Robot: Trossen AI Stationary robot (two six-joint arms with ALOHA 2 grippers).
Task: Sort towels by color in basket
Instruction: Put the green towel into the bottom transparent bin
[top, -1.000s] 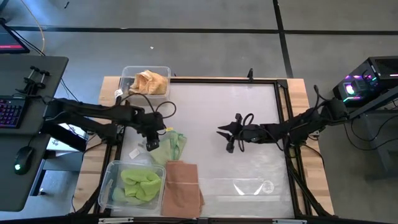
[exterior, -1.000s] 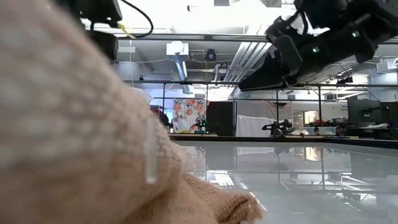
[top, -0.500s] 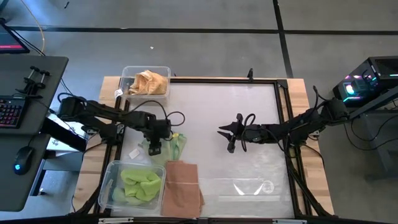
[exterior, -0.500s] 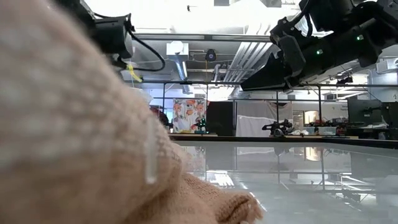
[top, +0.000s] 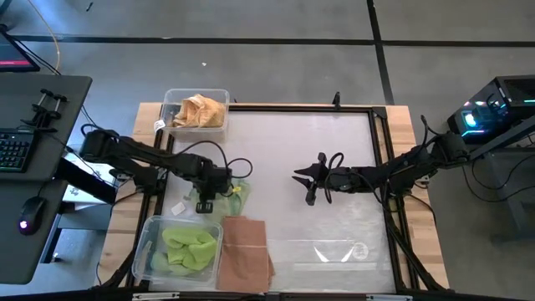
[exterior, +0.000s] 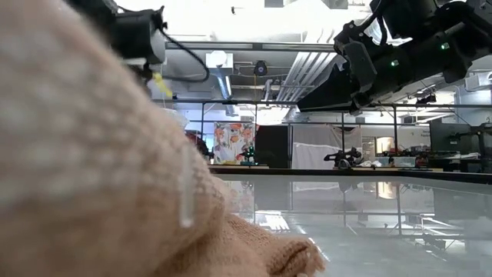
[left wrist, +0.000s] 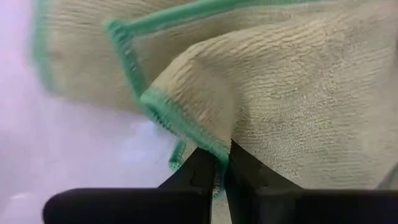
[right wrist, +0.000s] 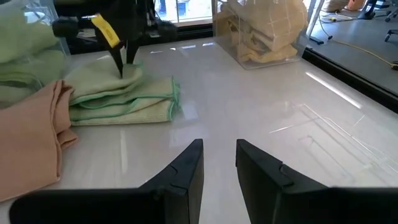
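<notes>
A folded light green towel (top: pixel 232 194) with a green stitched hem lies on the table left of centre; my left gripper (top: pixel 205 204) stands over its left edge, shut on it. More green towels (top: pixel 188 247) fill a clear basket (top: pixel 144 251) at the near left. A salmon pink towel (top: pixel 245 251) lies beside that basket. Mustard yellow towels (top: pixel 201 109) sit in a clear basket (top: pixel 171 96) at the far left. My right gripper (top: pixel 306 187) hovers open over the table's middle, holding nothing. My left gripper pinches the light green towel's hemmed edge (left wrist: pixel 208 148) at a turned-up fold between its two fingertips (left wrist: pixel 202 168). The fingers come from above, pointing down (right wrist: pixel 122 65). The rest of the towel (right wrist: pixel 118 93) lies folded in several layers on the table.
A small white tag (top: pixel 180 206) lies on the table left of the green towel. Shiny tabletop lies at the near right. The pink towel (exterior: pixel 92 169) fills the left of the low view. Bare tabletop (top: pixel 301 138) lies between the arms.
My left gripper has come down and a little toward the table's near edge, onto the green towel's left edge. My right arm has kept still.
</notes>
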